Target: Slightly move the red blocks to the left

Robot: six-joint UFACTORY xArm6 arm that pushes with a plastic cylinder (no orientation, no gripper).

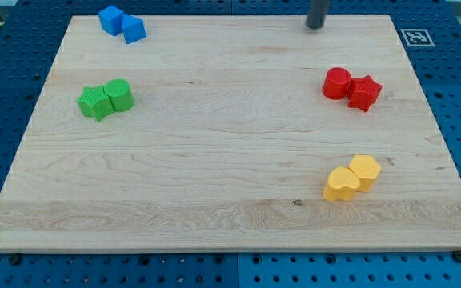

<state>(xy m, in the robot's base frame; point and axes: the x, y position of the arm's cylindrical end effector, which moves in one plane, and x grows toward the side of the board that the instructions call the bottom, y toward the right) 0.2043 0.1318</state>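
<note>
Up at the frame's top edge, right of centre, my tip (315, 26) sits near the far edge of the desk (214, 160), with only a short stub of the dark rod showing above it before the frame cuts it off. It touches no block. There are no jaws on this rod, so nothing is being held; it is just a bare end resting at the board's height.

Below my tip and a little toward the view's right lie the two red blocks, well apart from it. The red cylinder (337, 83) is the nearer one, and the red star-shaped block (364, 93) sits just beside it on its right and slightly lower in the frame, the two touching or very nearly so. Both are in the right part of the frame, upper half, clear of the desk's right edge.

Farther down, in the lower right, the yellow pair rests together: a yellow heart-shaped block (340, 185) and a yellow hexagonal block (364, 172) pressed against its upper right.

Across the desk, at the left of the frame, a green star-shaped block (94, 102) touches a green cylinder (119, 94). In the upper left corner, two blue blocks (122, 24) lie side by side, their exact shapes hard to make out.
</note>
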